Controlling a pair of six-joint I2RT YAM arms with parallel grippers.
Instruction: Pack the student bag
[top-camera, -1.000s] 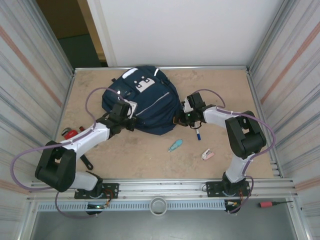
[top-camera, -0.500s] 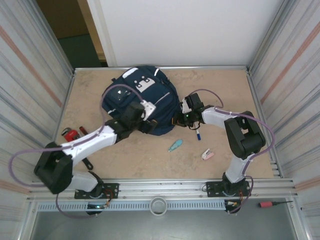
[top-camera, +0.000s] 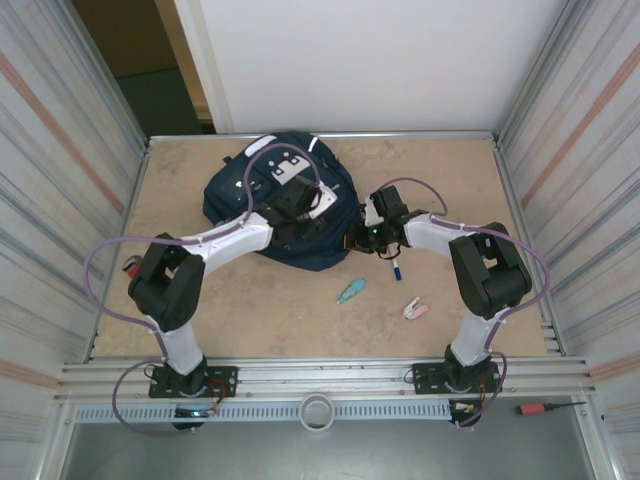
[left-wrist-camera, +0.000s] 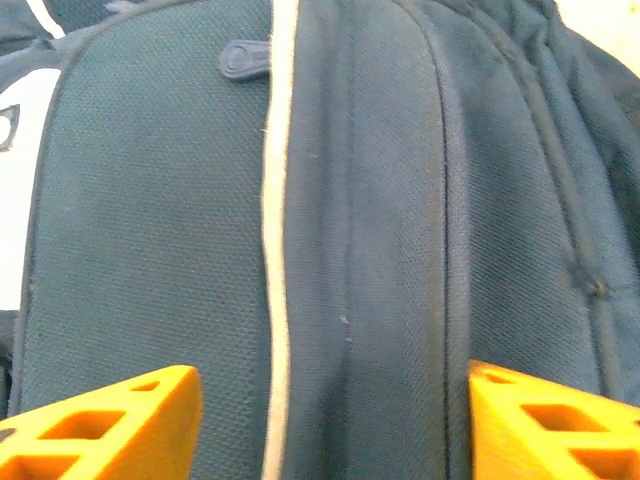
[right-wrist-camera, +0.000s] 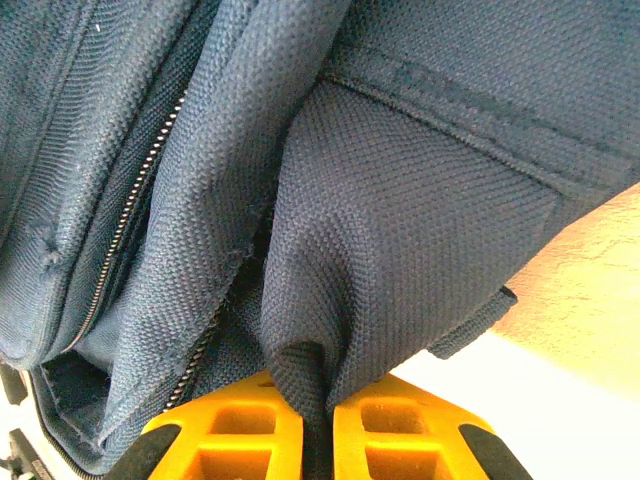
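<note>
Lying at the far middle of the bench, the navy blue fabric student bag bears white patches, their markings too small to read. The left tool gapes empty over it; the right tool is clamped on a fold of its edge.

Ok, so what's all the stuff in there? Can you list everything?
student bag: one, navy blue with white patches, far middle of the table
pen: one, blue, on the table by the bag's right side
teal item: one, small, on the table nearer than the bag; too small to name
pink and white item: one, small, right of the teal item
red item: one, left side of the table, partly hidden by the left arm
screwdriver: one, red handle, off the table at the near right
table: one, tan
left tool: one, orange fingers, open over the bag
right tool: one, orange fingers, shut on a fold of the bag
</note>
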